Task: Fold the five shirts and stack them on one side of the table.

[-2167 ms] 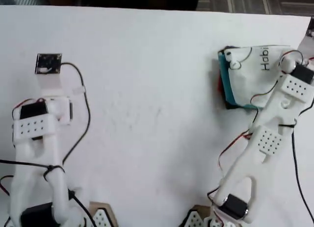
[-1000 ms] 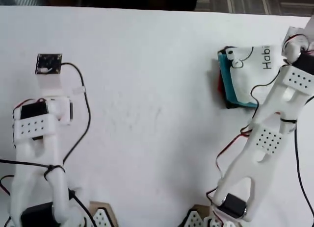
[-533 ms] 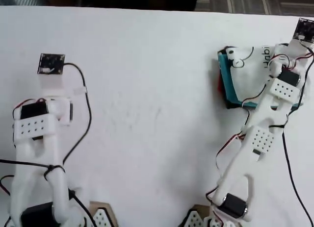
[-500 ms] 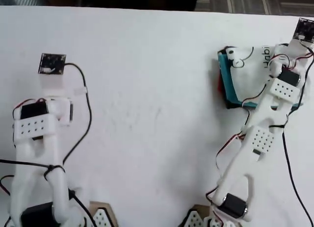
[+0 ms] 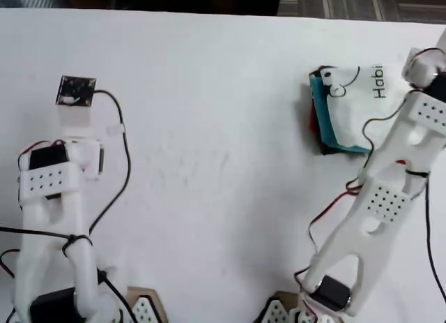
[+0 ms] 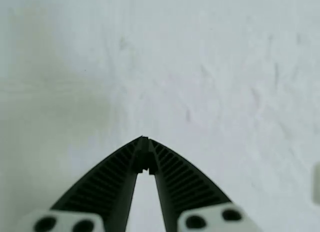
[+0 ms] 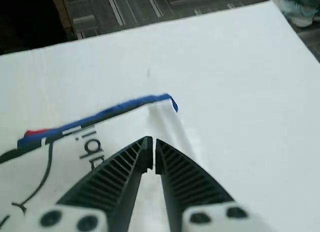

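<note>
A stack of folded shirts (image 5: 348, 112) lies at the table's right side: a white shirt with black print on top, teal, red and dark edges below it. In the right wrist view the white top shirt (image 7: 75, 142) shows a blue edge (image 7: 120, 108) and a bit of red under it. My right gripper (image 7: 150, 142) hovers just above that top shirt near its far corner, shut and holding nothing. My right arm (image 5: 390, 197) crosses the stack's right part. My left gripper (image 6: 144, 142) is shut over bare white table, and the left arm (image 5: 52, 180) stands at the table's left.
The white table (image 5: 209, 128) stretches wide between the two arms. Its far edge (image 7: 165, 21) and right corner lie close behind the stack, with dark floor beyond. A black cable (image 5: 118, 141) loops beside the left arm.
The right arm leaned in over the stack half a second ago and has since swung back out to the stack's right edge. The left wrist shifted very slightly to the right.
</note>
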